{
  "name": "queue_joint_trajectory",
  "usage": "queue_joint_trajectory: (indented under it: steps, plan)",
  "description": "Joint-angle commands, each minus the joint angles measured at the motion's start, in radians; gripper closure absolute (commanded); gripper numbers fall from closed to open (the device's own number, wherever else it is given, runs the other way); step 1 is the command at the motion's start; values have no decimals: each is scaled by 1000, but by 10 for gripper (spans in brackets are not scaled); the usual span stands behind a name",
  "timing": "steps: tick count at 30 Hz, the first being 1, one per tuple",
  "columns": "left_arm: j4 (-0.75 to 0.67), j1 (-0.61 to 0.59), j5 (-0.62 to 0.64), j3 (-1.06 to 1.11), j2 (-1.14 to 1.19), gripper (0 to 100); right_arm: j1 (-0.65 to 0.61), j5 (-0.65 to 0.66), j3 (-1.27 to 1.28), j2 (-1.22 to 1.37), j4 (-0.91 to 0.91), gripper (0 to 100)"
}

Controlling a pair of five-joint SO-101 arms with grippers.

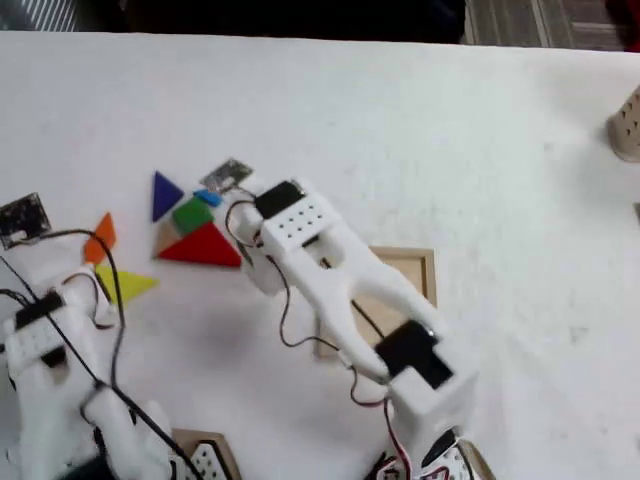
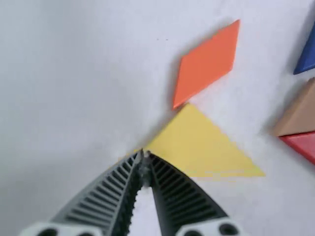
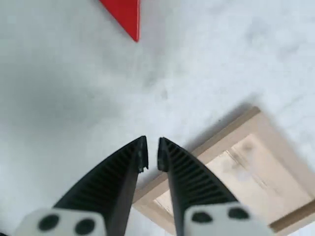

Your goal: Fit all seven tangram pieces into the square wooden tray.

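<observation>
Far left of the high view: the left gripper is down at the table, ribbed jaws pressed together on nothing, tips right at a corner of the flat yellow triangle; risk 1, as I read it, is that jaws closed like that can only shove, and a shove would likely skid that piece into the flat orange parallelogram just above it, whose corner nearly meets the yellow one in the left wrist view.

Left of centre sits the cluster: the dark blue triangle, the green square, the small blue piece, the tan triangle and the big red triangle, packed edge to edge; risk 2: pieces this thin and flush offer little to bite on, so a pinch on 1 could drag its neighbours or slip off.

Centre frame: the white right arm lies across the square wooden tray; the right gripper is empty, jaws a slit apart, hovering over bare table between the red triangle's tip and the tray's rim.

Right of centre, the tray shows a bare floor and all 7 pieces lie outside it; risk 3: a low swing could clip the raised rim and knock the tray askew, and any piece slid rather than lifted would probably catch on that rim.
</observation>
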Motion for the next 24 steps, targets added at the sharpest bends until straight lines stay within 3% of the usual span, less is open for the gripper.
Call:
queue_joint_trajectory:
  steps: [1, 6, 10, 17, 24]
  plan:
    - [37, -54, 12, -187, 213, 976, 4, -51, 5, -59, -64, 810]
    - [51, -51, 12, -213, 254, 976, -22, -117, 3, 39, -277, 666]
    - [51, -48, 12, -213, 252, 976, -84, -123, -29, 131, -467, 669]
    - [37, -48, 12, -213, 252, 976, -189, -153, -330, 303, -493, 669]
    - [35, -25, 11, -212, 254, 976, -131, -617, -654, 604, -456, 669]
